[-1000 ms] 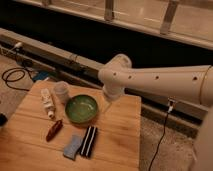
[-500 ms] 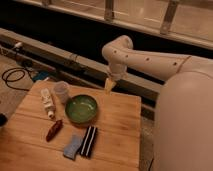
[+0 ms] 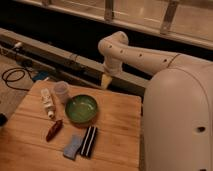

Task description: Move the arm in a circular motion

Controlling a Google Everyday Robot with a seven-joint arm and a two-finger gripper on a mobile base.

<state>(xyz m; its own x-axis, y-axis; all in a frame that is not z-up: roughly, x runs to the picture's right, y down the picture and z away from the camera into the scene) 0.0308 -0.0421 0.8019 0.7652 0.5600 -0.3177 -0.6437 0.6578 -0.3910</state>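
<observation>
The arm [image 3: 150,57] is large, smooth and white, made of thick rounded segments with small dark holes. It reaches in from the right, bends at an elbow at the top middle, and points down. Its gripper [image 3: 106,80] is a small pale-yellowish tip hanging over the far edge of the wooden table [image 3: 115,130], behind and to the right of the green bowl [image 3: 81,108]. It touches nothing.
On the table lie a clear plastic cup [image 3: 61,90], a white tube [image 3: 47,101], a red-brown packet [image 3: 53,130], a blue sponge [image 3: 73,146] and a dark striped object [image 3: 89,141]. Black cables [image 3: 15,77] lie on the floor at left. A long ledge [image 3: 60,55] runs behind.
The arm has swung up and back, away from the table toward the ledge. Its tip now sits over the table's far edge, and the arm's big near segment fills the right side.
</observation>
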